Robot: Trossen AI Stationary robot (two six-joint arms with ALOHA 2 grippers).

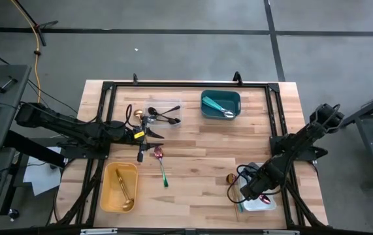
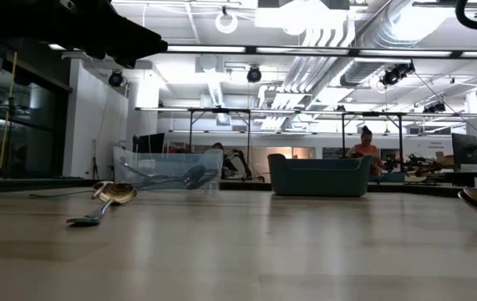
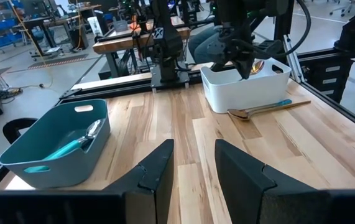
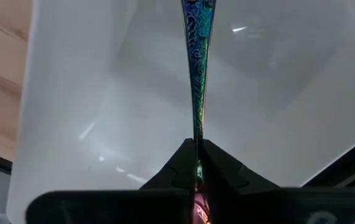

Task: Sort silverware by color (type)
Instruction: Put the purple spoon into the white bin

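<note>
Right wrist view: my right hand (image 4: 197,163) pinches the iridescent utensil (image 4: 197,74), long axis running straight out over the white bin (image 4: 90,124).

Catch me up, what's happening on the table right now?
The robot is sorting cutlery into bins by colour. The right gripper is pinched on an iridescent utensil, holding it over the white bin at the table's near right corner. The left gripper is open and empty, near the clear bin of black pieces. The teal bin holds teal-handled pieces and the yellow bin gold ones. A pink-headed spoon is loose on the table.
</note>
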